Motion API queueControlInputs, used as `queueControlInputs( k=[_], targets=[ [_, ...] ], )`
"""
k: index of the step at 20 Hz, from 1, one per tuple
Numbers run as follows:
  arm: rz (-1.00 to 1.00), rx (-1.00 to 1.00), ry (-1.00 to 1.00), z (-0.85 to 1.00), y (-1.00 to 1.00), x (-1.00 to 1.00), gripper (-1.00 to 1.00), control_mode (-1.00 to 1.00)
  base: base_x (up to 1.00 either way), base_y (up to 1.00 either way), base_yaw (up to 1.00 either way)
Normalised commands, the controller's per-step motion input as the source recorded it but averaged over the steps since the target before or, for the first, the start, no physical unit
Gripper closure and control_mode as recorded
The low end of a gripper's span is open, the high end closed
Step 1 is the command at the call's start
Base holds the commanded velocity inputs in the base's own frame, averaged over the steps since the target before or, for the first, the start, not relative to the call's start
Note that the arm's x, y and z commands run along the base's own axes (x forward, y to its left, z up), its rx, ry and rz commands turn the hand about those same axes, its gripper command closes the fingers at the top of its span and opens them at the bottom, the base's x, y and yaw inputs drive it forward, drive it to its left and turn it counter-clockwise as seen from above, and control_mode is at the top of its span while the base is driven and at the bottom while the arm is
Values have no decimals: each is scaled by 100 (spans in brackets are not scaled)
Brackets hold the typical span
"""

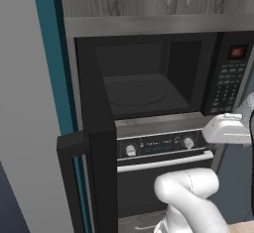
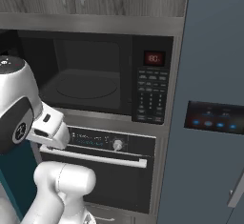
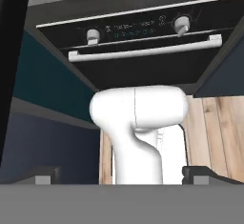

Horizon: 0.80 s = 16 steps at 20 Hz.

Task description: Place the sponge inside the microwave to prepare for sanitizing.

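Microwave (image 1: 149, 78) is seen in the left base view with its door (image 1: 96, 143) swung wide toward the left, so that the dark cavity and round turntable (image 1: 136, 94) are exposed; the cavity floor is seen bare. A keypad panel (image 1: 229, 78) with a red display is set at its right. Below it, the oven (image 1: 163, 162) with two knobs and a pale bar handle is found.

From the right base view, the same open cavity (image 2: 86, 82) is seen beside the keypad (image 2: 151, 94), with the oven below and a grey-blue fridge panel (image 2: 209, 99) to the right.

By the hand view, the oven's knobs and handle (image 3: 143, 51) are shown from below, above a wooden floor (image 3: 214, 132). The gripper (image 3: 122, 176) is held wide apart, with nothing between its fingertips. Where the sponge lies cannot be told.
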Motion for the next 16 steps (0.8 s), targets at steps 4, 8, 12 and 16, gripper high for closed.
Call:
queueControlInputs(
  k=[4,8,12,16],
  targets=[
    [3,-13,-3,-58,0,34,-100,-100,0,0,0],
    [4,-10,0,-43,0,57,-100,-100,0,0,0],
    [3,-1,2,-17,0,33,-100,-100,0,0,0],
    [0,0,4,-3,0,2,-100,-100,0,0,0]
  ],
)
